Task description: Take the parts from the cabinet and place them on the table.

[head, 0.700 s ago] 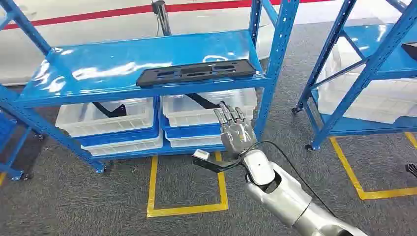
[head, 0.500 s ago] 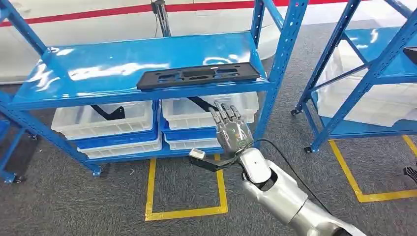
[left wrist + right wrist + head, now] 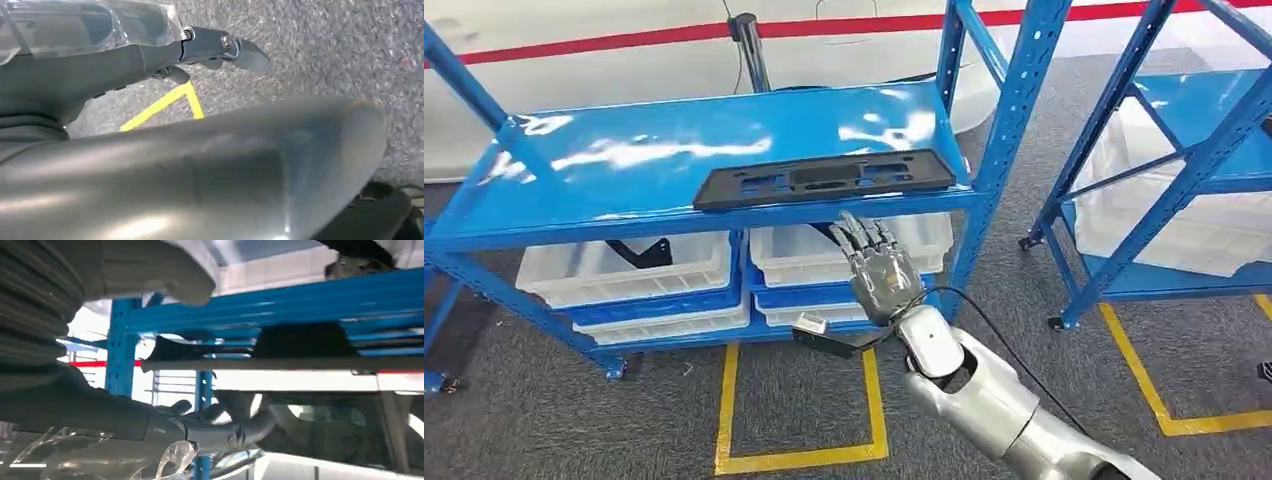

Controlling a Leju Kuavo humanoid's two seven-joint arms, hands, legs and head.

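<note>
Right hand (image 3: 882,275) raised in front of the blue cabinet (image 3: 1014,120), palm side away from the head camera, fingers (image 3: 864,235) spread and pointing up, holding nothing. Fingertips sit just under the front lip of the upper shelf (image 3: 674,150). Just above the hand, on that shelf and along its front edge, lies the long flat black part (image 3: 824,180), lying flat, not touched by the hand. Right behind the hand, on the lower level, a clear plastic bin (image 3: 914,240) stacked on a blue bin (image 3: 804,297); a black strap-like piece (image 3: 824,232) lies inside the clear one, partly hidden by the fingers. Further to the hand's left, a second clear bin (image 3: 624,270) holds another black angled piece (image 3: 646,250); it also sits over a blue bin. Below the wrist, yellow floor tape (image 3: 724,430) forms a rectangle on grey carpet. Well off to the hand's right, a second blue rack (image 3: 1164,150) carries white bins (image 3: 1184,240); contents cannot be told. Right wrist view: thumb (image 3: 165,275) and fingers apart, blue shelf edge close ahead, bin beneath it. Left hand (image 3: 150,55) in the left wrist view hangs over carpet and tape; fingers extended, nothing seen in them.
</note>
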